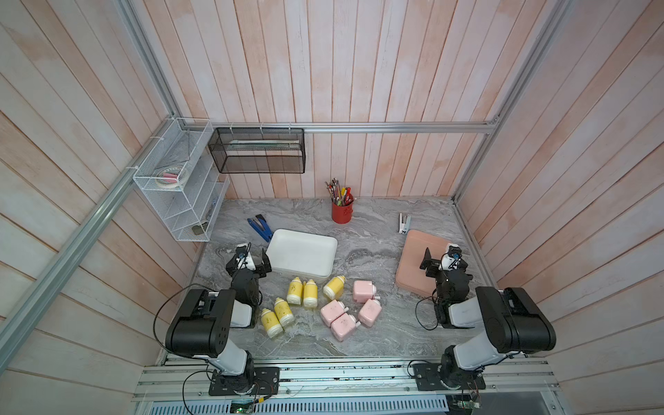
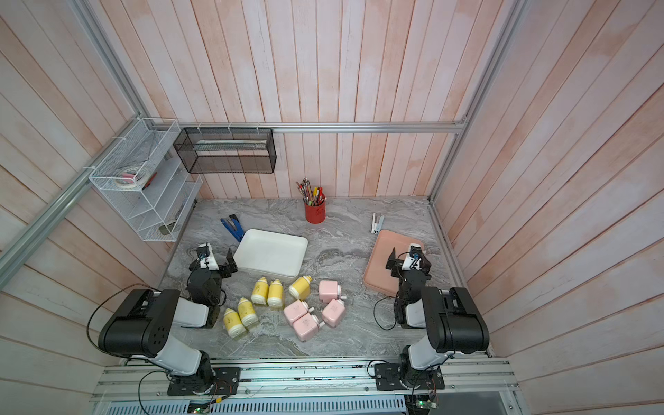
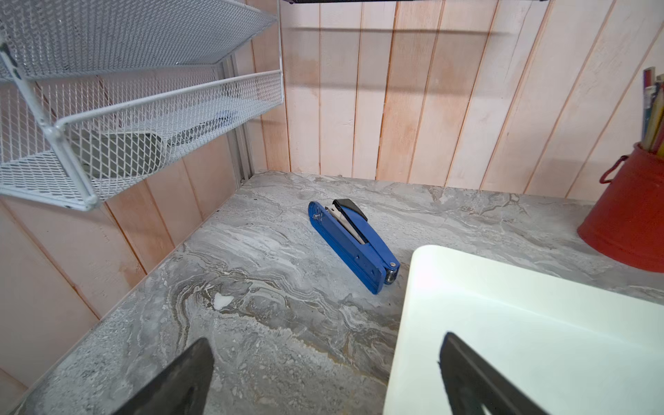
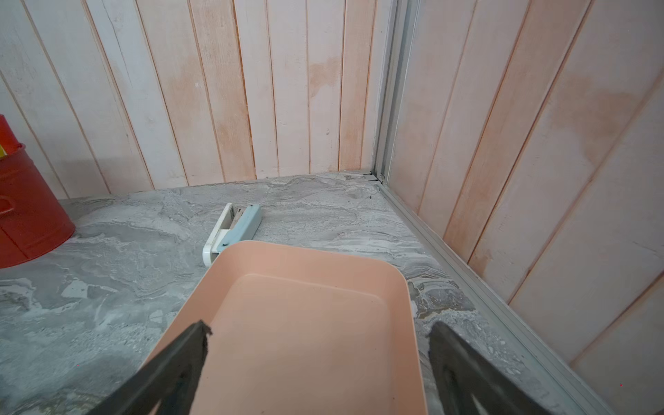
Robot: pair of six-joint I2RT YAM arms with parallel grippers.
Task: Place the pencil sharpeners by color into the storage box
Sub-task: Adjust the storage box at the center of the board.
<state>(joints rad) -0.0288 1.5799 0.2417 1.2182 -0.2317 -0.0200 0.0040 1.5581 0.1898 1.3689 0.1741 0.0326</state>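
red cup (image 3: 627,219): cut by frame edge | pale stapler (image 4: 248,222): partly behind pink tray (image 4: 309,253)

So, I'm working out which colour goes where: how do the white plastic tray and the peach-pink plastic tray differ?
The shallow white plastic tray sits nearer the left arm; the shallow peach-pink plastic tray sits nearer the right arm. A blue stapler lies at the white tray's far corner; a pale blue-and-white stapler at the pink tray's. Both are empty, rectangular and round-cornered.
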